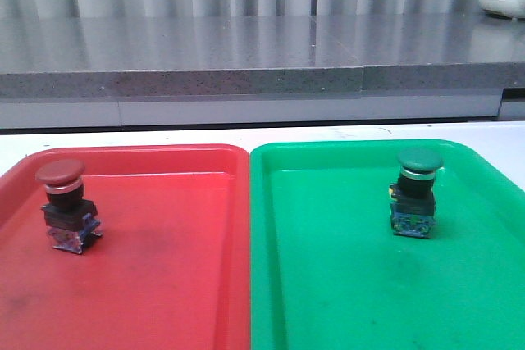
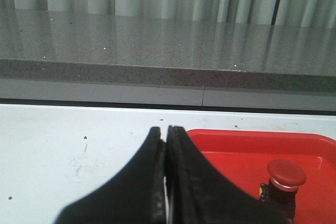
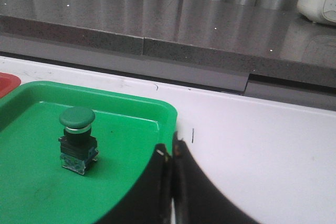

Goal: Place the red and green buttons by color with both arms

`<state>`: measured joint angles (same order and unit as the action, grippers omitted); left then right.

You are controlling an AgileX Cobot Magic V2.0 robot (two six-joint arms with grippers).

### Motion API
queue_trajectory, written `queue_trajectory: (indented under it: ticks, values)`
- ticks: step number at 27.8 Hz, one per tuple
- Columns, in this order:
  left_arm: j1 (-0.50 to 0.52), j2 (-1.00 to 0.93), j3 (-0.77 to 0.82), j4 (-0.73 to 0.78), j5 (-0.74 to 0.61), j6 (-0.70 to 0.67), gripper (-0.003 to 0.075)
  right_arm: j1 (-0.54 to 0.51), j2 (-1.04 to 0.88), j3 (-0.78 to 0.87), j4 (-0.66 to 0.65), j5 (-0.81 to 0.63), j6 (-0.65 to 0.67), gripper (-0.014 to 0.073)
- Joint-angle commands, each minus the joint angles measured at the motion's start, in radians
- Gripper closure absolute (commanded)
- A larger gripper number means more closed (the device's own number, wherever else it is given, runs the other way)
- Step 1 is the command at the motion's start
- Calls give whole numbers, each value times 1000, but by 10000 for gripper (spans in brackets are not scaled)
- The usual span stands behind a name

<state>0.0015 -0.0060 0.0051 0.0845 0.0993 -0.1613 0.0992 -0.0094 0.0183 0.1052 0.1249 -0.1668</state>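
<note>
Front view: a white table runs to a grey ledge and pale curtains. My arms seem out of its frame. The red button stands upright in the red tray; the green button in the green tray. My left claw and right claw are both pressed together, empty.

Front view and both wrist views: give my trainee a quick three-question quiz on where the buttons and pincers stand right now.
1. True or false: the red button stands in the green tray.
2. Which tray holds the green button? A red tray; B green tray.
3. Fill in: the left pincer and right pincer are both ____.

Key: 1 false; 2 B; 3 shut, holding nothing.
</note>
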Motion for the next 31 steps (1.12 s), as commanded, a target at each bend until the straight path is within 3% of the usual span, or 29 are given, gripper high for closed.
queue_trajectory:
  ticks: [1, 14, 21, 31]
  values:
    - [-9, -16, 24, -5, -77, -3, 740, -21, -18, 2, -7, -125, -7, 664]
    - [-9, -15, 24, -5, -77, -3, 740, -23, -18, 3, 1, -125, -6, 664]
    - [-9, -15, 24, -5, -77, -3, 740, -23, -18, 3, -97, -135, 199, 664]
    - [-9, -15, 24, -5, -77, -3, 740, -23, -18, 3, -97, -175, 210, 664]
